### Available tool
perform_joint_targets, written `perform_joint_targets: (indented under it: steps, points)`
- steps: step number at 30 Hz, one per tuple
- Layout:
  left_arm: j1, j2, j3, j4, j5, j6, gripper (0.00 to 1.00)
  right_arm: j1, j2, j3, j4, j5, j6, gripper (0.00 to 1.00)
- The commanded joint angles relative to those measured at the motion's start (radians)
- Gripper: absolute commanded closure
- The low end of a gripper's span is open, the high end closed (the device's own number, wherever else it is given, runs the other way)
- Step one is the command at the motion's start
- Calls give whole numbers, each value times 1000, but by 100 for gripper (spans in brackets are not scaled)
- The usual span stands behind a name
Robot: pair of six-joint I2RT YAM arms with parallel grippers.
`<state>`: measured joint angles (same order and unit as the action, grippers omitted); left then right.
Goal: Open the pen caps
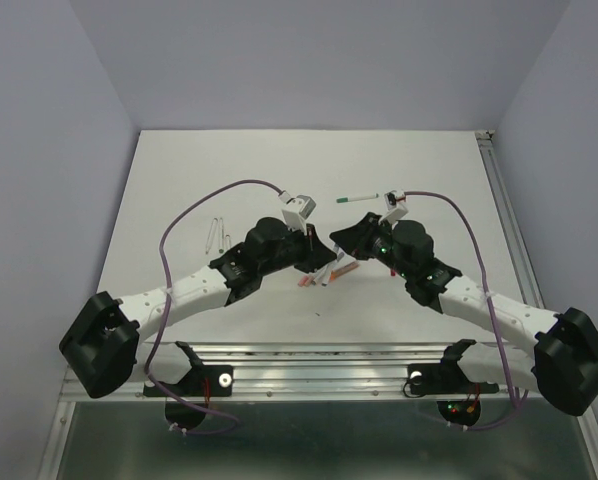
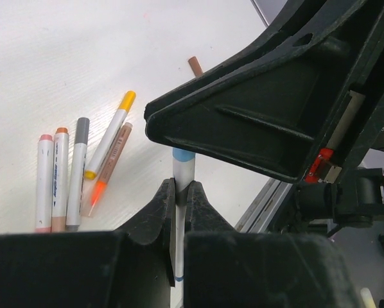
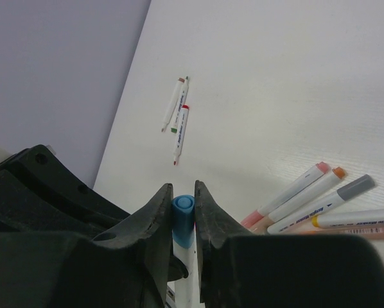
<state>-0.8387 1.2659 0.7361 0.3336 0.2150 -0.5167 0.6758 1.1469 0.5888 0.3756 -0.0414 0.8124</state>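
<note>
A white pen barrel (image 2: pixel 178 221) stands upright between the two arms, with my left gripper (image 2: pixel 180 187) shut on it. Its blue pen cap (image 3: pixel 183 218) sits on the top end, and my right gripper (image 3: pixel 183 190) is shut on that cap, a finger pressing each side. From the left wrist view the blue cap (image 2: pixel 183 155) shows just under the right gripper's black finger (image 2: pixel 243 128). In the top view both grippers meet at mid-table (image 1: pixel 329 248). Capped pens in pink (image 2: pixel 44 179), orange (image 2: pixel 60 176), grey (image 2: pixel 78 170) and yellow (image 2: pixel 110 142) lie together on the table.
An uncapped pen with an orange tip (image 2: pixel 105 170) lies by the yellow one, and a loose brown cap (image 2: pixel 195 65) lies further off. A green-ended pen (image 1: pixel 359 197) lies at the back. Three thin pens (image 1: pixel 216 232) lie at the left. A metal rail (image 1: pixel 319 352) runs along the near edge.
</note>
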Motion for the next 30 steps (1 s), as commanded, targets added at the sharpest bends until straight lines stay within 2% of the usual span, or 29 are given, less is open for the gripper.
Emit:
perform_joint_targets:
  steps: [1, 3, 8, 12, 20, 24, 28, 29, 30]
  points:
    - [-7, -14, 28, 73, 27, -20, 100, 8, -18, 52, 63, 15, -5, 92]
    - [-8, -23, 17, 76, 37, -17, 100, 8, -15, 58, 60, 72, -7, 99]
    - [-37, -54, -66, 73, 46, -19, 100, 7, -3, 134, 14, 196, -27, 99]
    - [-112, -86, -159, 53, 9, -57, 100, -31, 25, 242, -35, 311, -74, 99]
    - [-237, -187, -294, 33, -37, -135, 100, -212, 109, 426, -24, 256, -104, 99]
    - [-243, -201, -276, -14, -100, -146, 100, -239, 137, 465, -50, 212, -110, 99]
    - [-244, -185, -199, -71, -149, -102, 100, -239, 114, 413, -55, 150, -116, 99]
    - [-243, -163, -148, -106, -163, -88, 96, -239, 97, 386, -58, 128, -114, 99]
    - [-241, -151, -120, -120, -170, -77, 85, -240, 91, 385, -57, 112, -116, 99]
